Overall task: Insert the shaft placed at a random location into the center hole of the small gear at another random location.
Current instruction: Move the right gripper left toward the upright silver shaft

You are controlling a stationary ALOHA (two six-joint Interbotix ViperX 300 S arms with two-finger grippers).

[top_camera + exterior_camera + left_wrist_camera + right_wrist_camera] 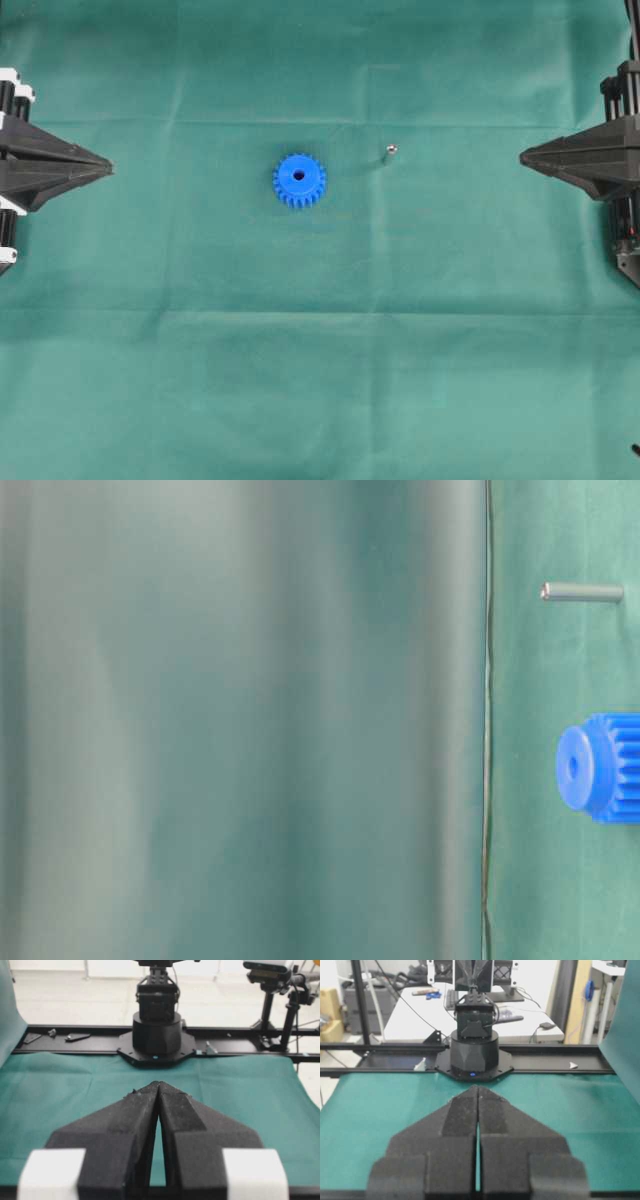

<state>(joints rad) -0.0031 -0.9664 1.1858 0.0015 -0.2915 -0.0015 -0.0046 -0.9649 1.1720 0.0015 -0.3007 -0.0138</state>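
While both tools, left tool (105, 165) and right tool (525, 156), sat closed and empty, we noted the shaft (390, 152) standing near the small gear (299, 180). We judged a careless pinch could topple the pin.

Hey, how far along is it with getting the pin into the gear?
Nothing looks done: the tiny silvery metal pin lies apart from the bright blue plastic gear, its center hole empty. Nothing is in hand; left gripper and right gripper sit shut at the edges. Picking up and inserting remain.
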